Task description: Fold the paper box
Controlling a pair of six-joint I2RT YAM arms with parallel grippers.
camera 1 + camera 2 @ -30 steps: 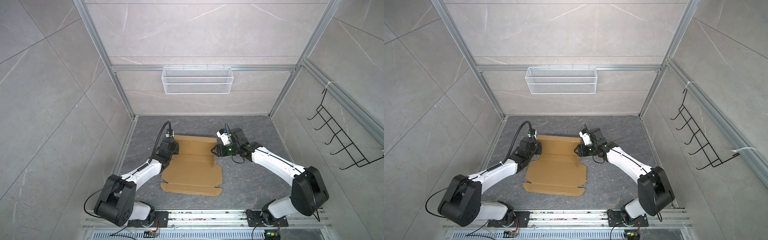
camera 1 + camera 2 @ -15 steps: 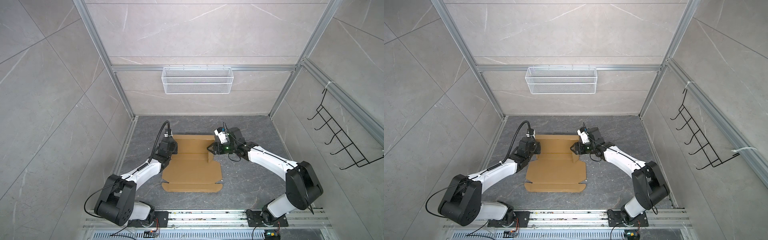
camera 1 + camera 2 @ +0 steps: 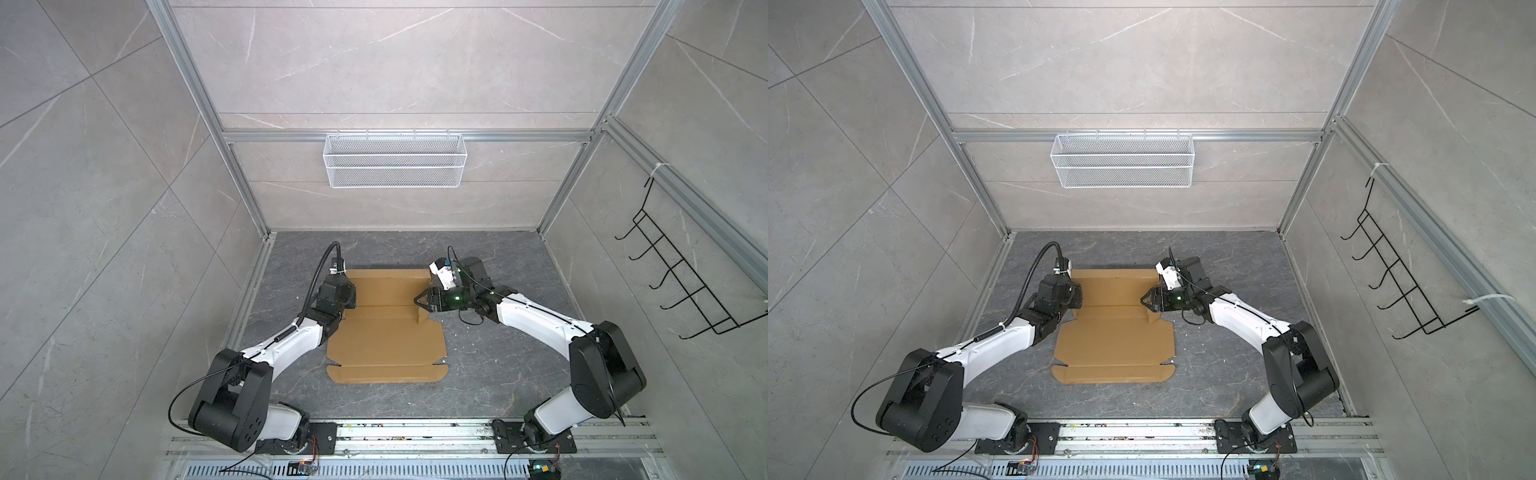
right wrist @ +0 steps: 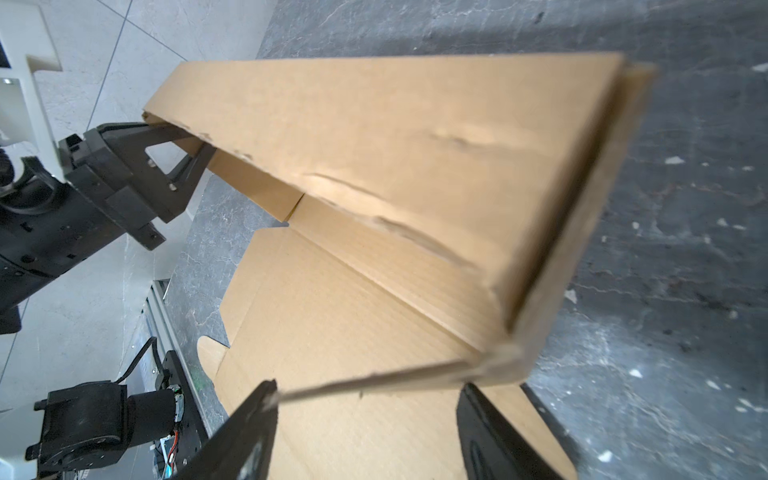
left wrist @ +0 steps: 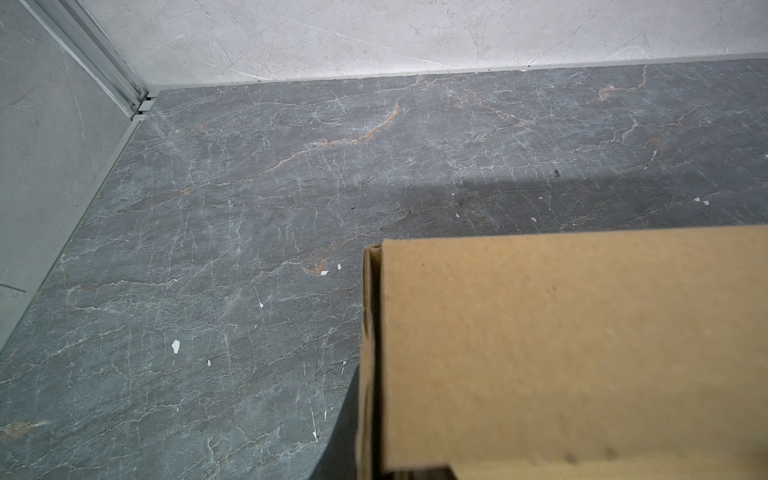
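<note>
Dark grey marbled stone makes up your worktop [image 3: 498, 374], veined in white and rust and flecked with pale crumbs. Light grey tiled walls box it in, set in aluminium frame rails [image 3: 519, 136]. On the back wall hangs a white wire mesh basket [image 3: 395, 160], and on the right wall a black wire hook rack [image 3: 685, 270]. Your paper box [image 3: 386, 332] lies in the middle of the worktop between the two arms. It is plain brown corrugated cardboard, with fine ribs showing on the flat base panel and rounded tabs on the near flap. Its far strip is folded over on itself, creased and dented along the top. Your left fingers [image 4: 183, 166] are pinched narrow on the left end of that folded strip. Your right fingers [image 4: 249, 432] stand wide apart at the right end; the raised side flap's thin edge lies between them and reaches one tip, and they clamp nothing
</note>
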